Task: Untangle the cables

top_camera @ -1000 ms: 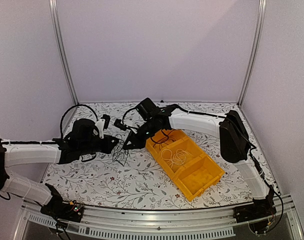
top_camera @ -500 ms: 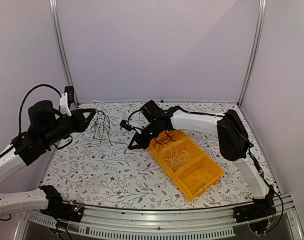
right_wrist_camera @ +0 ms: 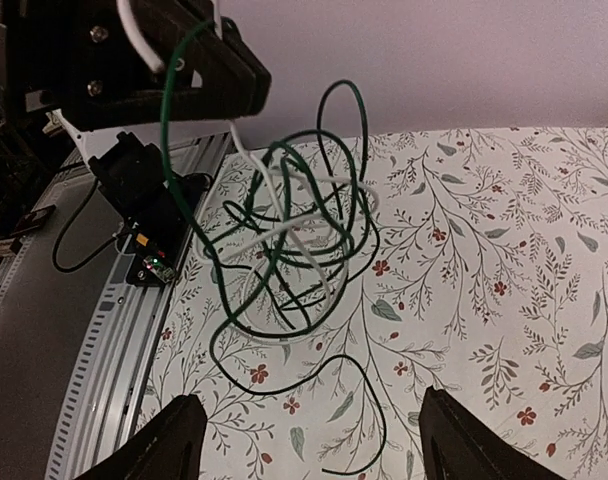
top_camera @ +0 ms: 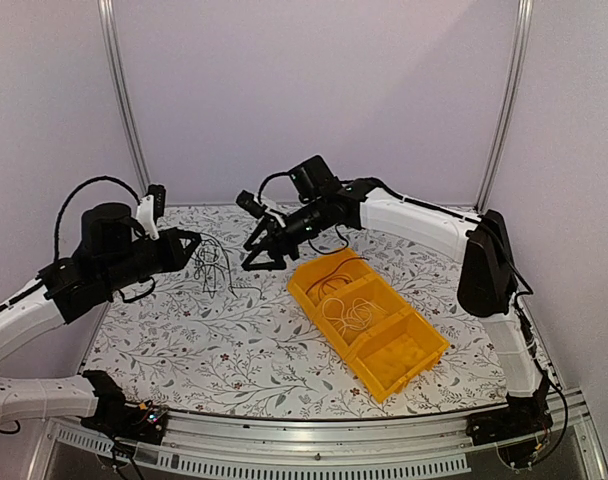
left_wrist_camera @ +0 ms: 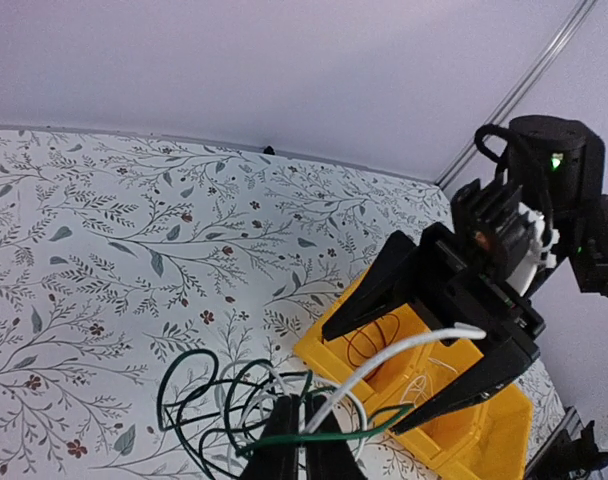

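Observation:
A tangle of dark green and white cables [top_camera: 213,264] hangs above the table's back left. My left gripper [top_camera: 191,243] is shut on it. In the left wrist view its fingers [left_wrist_camera: 284,425] pinch a green and a white strand of the cables [left_wrist_camera: 224,395]. My right gripper [top_camera: 259,262] stands open just right of the tangle, holding nothing. In the right wrist view the cables [right_wrist_camera: 294,230] dangle from the left gripper [right_wrist_camera: 199,75], one green end hanging in the air between my wide-apart right gripper [right_wrist_camera: 319,450].
A yellow bin [top_camera: 424,352] with three compartments lies at centre right. A reddish-brown cable [top_camera: 329,275] is coiled in its far compartment and a white one [top_camera: 349,315] in the middle one. The metal rail [top_camera: 284,440] runs along the near edge.
My right gripper has opened, let go of the cable and risen toward the back. My left gripper first carried the tangle up and left, then shifted slightly right.

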Tool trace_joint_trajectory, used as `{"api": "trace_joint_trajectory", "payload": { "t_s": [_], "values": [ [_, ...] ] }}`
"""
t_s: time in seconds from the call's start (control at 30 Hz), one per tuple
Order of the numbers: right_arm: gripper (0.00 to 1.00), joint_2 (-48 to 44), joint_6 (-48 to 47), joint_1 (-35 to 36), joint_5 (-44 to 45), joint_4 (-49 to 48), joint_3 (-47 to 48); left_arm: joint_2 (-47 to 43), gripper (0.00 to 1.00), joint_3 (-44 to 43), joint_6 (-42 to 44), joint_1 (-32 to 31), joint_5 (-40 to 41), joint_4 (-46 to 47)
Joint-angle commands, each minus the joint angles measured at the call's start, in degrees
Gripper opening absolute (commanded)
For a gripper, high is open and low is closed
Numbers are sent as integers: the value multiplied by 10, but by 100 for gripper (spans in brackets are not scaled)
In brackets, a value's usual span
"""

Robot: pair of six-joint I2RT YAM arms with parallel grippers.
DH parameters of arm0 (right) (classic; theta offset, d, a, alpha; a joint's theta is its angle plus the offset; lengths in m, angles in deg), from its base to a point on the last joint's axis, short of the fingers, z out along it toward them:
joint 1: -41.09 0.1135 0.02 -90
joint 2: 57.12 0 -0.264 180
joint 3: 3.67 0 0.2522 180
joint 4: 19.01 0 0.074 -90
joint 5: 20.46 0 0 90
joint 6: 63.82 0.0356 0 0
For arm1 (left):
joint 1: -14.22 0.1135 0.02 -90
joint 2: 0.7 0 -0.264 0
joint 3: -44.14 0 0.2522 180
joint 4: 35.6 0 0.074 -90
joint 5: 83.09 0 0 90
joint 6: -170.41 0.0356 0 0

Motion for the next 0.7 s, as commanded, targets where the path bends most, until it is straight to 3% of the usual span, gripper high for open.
{"api": "trace_joint_trajectory", "payload": {
  "t_s": [0.0,0.47,0.57,0.67],
  "values": [
    [78,-54,20,1,-35,-60,-12,13,0,10,-12,8,-14,23],
    [74,-30,44,34,-30,-113,10,48,0,6,-29,7,-37,62],
    [63,-26,77,35,9,-139,9,52,0,2,-28,7,-45,61],
    [39,-21,108,35,55,-154,11,48,0,1,-28,7,-47,55]
  ]
}}
